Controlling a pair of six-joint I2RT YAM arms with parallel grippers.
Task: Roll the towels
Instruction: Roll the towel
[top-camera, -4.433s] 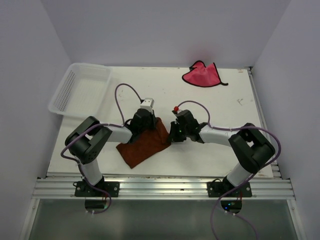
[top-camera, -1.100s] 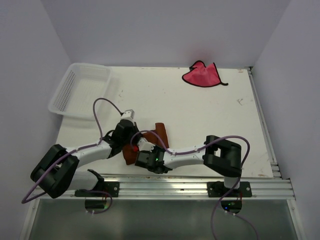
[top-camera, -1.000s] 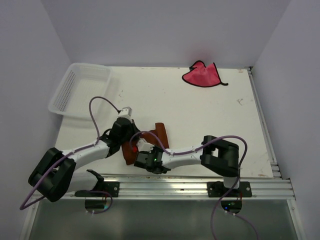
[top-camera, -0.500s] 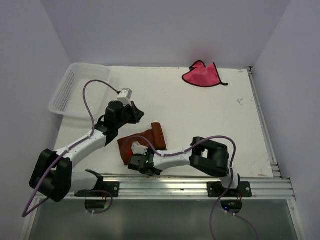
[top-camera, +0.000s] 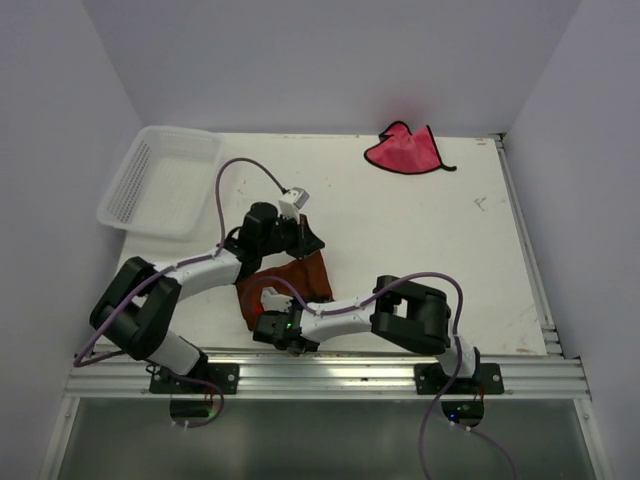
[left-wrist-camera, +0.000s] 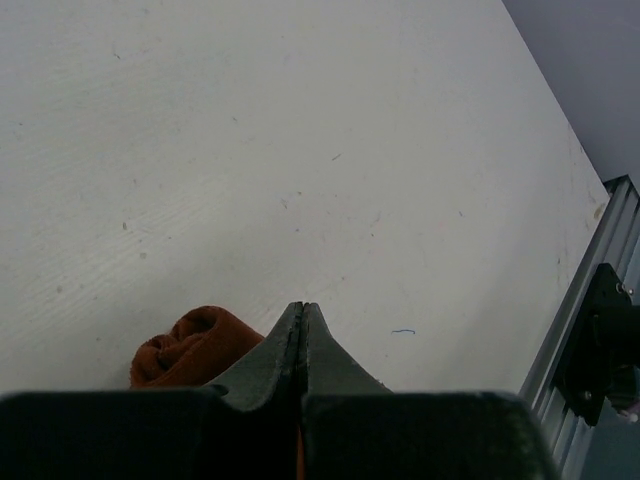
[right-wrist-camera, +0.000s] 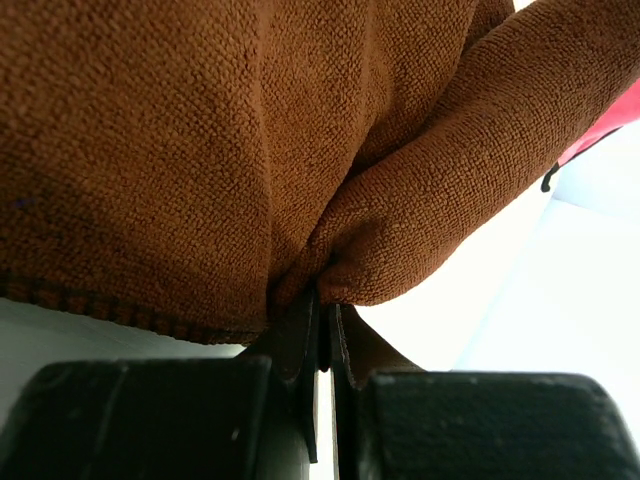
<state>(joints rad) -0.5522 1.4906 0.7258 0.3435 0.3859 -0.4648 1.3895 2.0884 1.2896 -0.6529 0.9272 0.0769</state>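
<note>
A fold of the fuzzy, bunched-up brown towel (right-wrist-camera: 150, 150) is pinched tight by the right gripper (right-wrist-camera: 322, 300). The left gripper (left-wrist-camera: 303, 312) is pressed closed.

Rust-brown towel (left-wrist-camera: 190, 345) mostly behind the left tool (left-wrist-camera: 303, 308)
</note>
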